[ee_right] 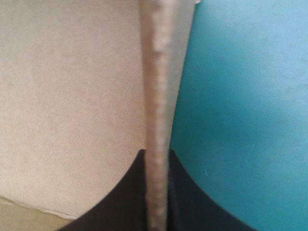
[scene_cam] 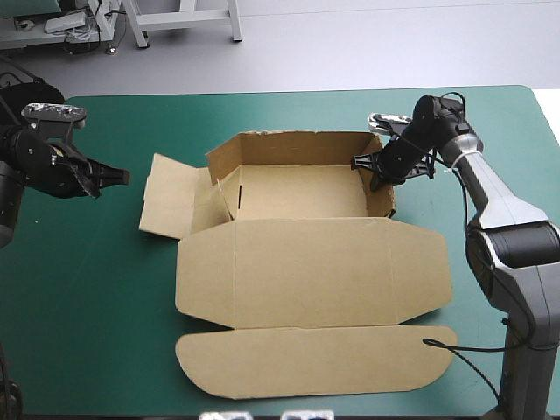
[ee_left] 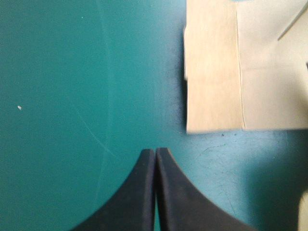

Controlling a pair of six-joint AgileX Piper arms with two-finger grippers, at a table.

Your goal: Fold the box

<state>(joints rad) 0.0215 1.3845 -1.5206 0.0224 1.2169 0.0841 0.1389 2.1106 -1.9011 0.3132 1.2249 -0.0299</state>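
The right claw (scene_cam: pixel 374 172) pinches the wall (ee_right: pixel 156 96) of the box (scene_cam: pixel 306 271) at 3 o'clock. The left claw (scene_cam: pixel 118 178), closed on nothing, hovers at 9 o'clock, nearest to the flat side flap (scene_cam: pixel 171 206).

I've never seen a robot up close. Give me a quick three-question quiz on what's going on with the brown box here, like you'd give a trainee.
1. True or false: the left gripper is holding the box.
2. The right gripper is shut on which part of the box? A) the right wall; B) the far wall; C) the left flap.
3. Fill in: the lid lies ___ on the teal-green cover.

Key: 1 false: it is shut on nothing, over the teal-green cover beside the box. 2 A. 3 flat.
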